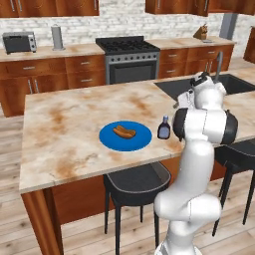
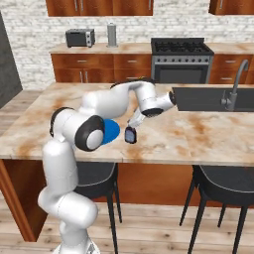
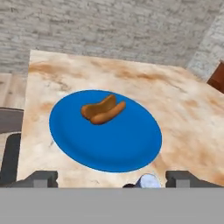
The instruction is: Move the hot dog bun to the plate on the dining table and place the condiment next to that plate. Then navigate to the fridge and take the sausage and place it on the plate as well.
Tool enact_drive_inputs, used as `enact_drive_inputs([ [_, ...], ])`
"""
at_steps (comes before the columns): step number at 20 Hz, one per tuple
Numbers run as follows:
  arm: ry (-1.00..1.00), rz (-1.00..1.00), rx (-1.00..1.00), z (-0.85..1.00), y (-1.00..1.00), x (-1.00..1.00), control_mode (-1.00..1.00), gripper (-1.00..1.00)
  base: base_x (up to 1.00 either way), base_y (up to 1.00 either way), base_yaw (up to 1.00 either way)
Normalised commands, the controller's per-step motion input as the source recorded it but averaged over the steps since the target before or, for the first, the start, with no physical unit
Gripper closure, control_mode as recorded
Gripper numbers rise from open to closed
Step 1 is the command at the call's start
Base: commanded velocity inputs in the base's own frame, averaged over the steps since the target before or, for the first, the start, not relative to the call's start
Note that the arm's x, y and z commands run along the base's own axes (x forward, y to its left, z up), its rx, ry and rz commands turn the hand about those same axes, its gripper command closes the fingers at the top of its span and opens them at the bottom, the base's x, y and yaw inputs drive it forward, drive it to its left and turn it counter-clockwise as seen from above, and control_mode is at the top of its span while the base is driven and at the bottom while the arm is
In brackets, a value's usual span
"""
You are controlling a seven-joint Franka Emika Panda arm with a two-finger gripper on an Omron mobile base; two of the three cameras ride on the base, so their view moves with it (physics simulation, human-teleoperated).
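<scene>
The blue plate is sitting at the middle of the left base view on the dining table, with the hot dog bun lying on it. Just beside the plate's right edge, the condiment is standing upright. In the hand view the gripper is hanging over the bottle's pale cap at the bottom of the frame, fingers spread wide and gripping nothing.

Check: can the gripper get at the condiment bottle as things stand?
Probably yes. The gripper is open with the condiment bottle clear of its fingers, upright beside the blue plate; nothing blocks it.
</scene>
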Motion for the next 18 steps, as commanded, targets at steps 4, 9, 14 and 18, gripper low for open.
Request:
enact_drive_inputs([
  [4,-0.15,0.25,-0.25,0.84,0.15,-0.95,-1.0,-1.0,0.0,0.0,0.0],
  [9,-0.16,0.5,-0.48,0.36,0.67,-1.0,-1.0,-1.0,0.0,0.0,0.0],
  [14,-0.21,0.57,-0.5,0.58,0.57,-0.84,-1.0,-1.0,0.0,0.0,0.0],
  [18,-0.29,0.54,-0.42,0.58,0.5,-0.71,-1.0,-1.0,0.0,0.0,0.0],
])
